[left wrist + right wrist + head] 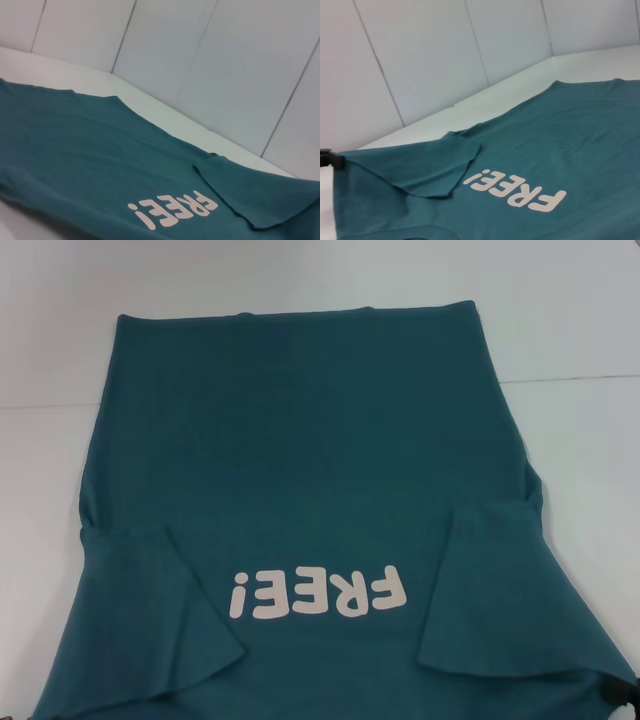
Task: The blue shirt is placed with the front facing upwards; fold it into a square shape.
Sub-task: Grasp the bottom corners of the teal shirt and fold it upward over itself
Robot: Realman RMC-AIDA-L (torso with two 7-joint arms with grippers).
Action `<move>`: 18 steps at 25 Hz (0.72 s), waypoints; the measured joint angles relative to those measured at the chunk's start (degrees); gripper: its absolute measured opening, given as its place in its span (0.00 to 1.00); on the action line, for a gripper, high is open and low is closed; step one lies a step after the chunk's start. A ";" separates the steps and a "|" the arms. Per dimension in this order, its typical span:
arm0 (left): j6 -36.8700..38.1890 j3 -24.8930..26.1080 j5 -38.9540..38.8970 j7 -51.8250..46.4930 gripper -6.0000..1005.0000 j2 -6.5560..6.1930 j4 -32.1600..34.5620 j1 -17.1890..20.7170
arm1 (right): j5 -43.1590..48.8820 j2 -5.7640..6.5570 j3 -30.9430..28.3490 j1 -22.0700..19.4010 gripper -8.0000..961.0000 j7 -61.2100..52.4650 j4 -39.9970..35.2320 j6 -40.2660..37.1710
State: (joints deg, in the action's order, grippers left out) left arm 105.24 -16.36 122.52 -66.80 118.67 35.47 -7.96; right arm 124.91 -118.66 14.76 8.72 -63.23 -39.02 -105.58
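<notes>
Shirt-wise, the blue shirt (300, 460) fills most of the head view, spread flat and front-up on a white tabletop (580, 440), with the cream "FREE!" print (318, 593) reading upside down in the lower middle of the frame.

Going left to right: bare tabletop runs down the left edge, then the left sleeve (160, 620) is folded inward over the body at lower left, its free edge cutting a diagonal toward the print. The middle is smooth, matte cotton with barely a wrinkle, and the straight hem (300, 312) sits near the top of the frame with a strip of open white beyond it. On the right, the other sleeve (490, 590) is folded in the same way, then there's a wide open patch of tabletop at upper right.

At the far lower right corner a small dark bit of the right hand (622, 692) sits at the shirt's edge; it's clenched on the cloth. Left hand's tip is visible at the left edge of the right wrist view. Pale panelled wall (420, 55) behind.
</notes>
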 joint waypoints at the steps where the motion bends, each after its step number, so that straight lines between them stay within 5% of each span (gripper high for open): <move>1: 0.06 -0.03 0.17 0.34 0.05 0.02 -0.11 -0.03 | 0.00 0.12 0.00 -0.36 0.05 0.31 0.04 -0.45; 18: 2.87 0.00 1.57 2.90 0.05 0.35 -0.14 0.93 | -0.01 0.71 -0.65 -5.10 0.05 2.55 0.51 -2.82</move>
State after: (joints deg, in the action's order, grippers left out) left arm 108.12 -16.36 124.09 -63.89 119.02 35.33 -7.03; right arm 124.91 -117.94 14.11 3.62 -60.68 -38.51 -108.40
